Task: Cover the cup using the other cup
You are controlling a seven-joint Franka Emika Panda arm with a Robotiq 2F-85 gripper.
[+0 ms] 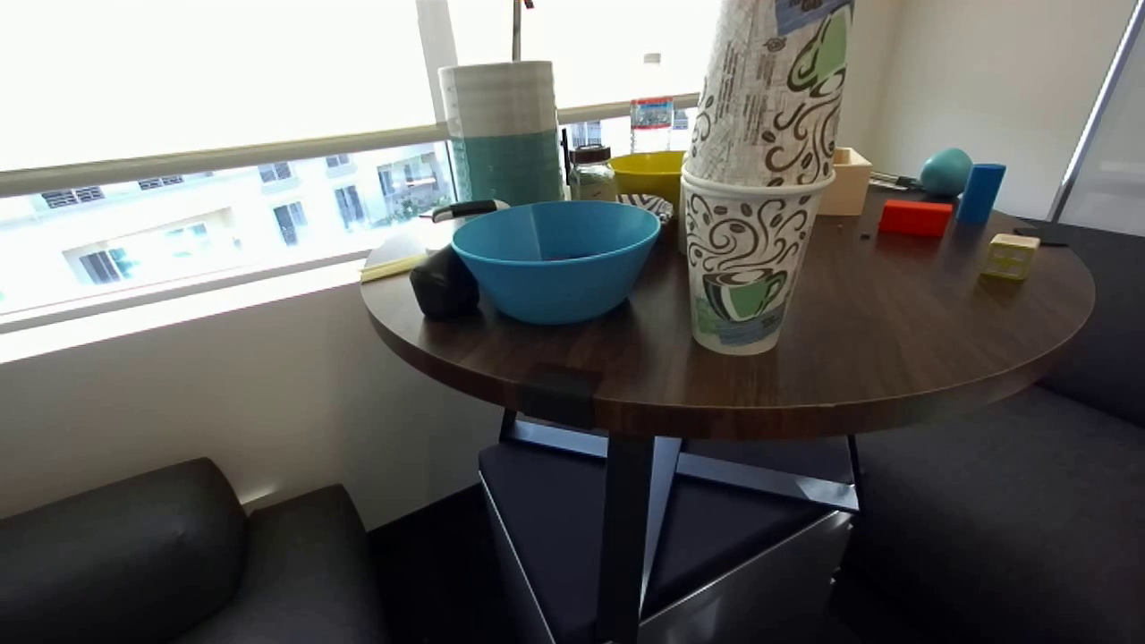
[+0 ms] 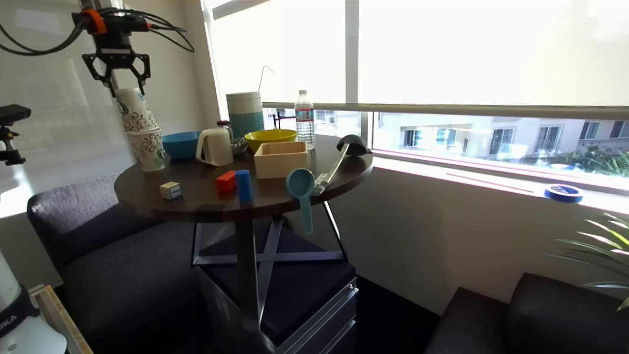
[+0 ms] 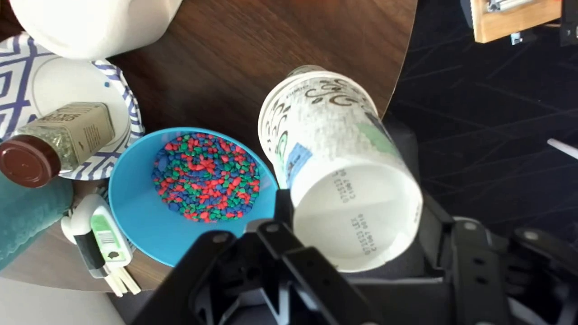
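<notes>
The cup, cream with dense dark swirls, stands upright on the table in both exterior views (image 1: 741,241) (image 2: 149,151). The other cup (image 1: 771,107) is upside down on top of it, rim to rim, also in both exterior views (image 2: 135,110). It leans slightly in an exterior view. In the wrist view its printed base (image 3: 361,216) faces the camera, and only a sliver of the cup (image 3: 307,69) shows beyond its rim. My gripper (image 2: 128,93) has a finger on each side of that base and touches it; it also shows in the wrist view (image 3: 356,205).
A blue bowl (image 1: 559,259) of coloured pebbles stands close beside the cups. A white pitcher (image 2: 216,147), a yellow bowl (image 2: 270,138), a wooden box (image 2: 281,164), a red block (image 2: 226,182), a blue cylinder (image 2: 243,186) and a small cube (image 2: 170,190) share the round table.
</notes>
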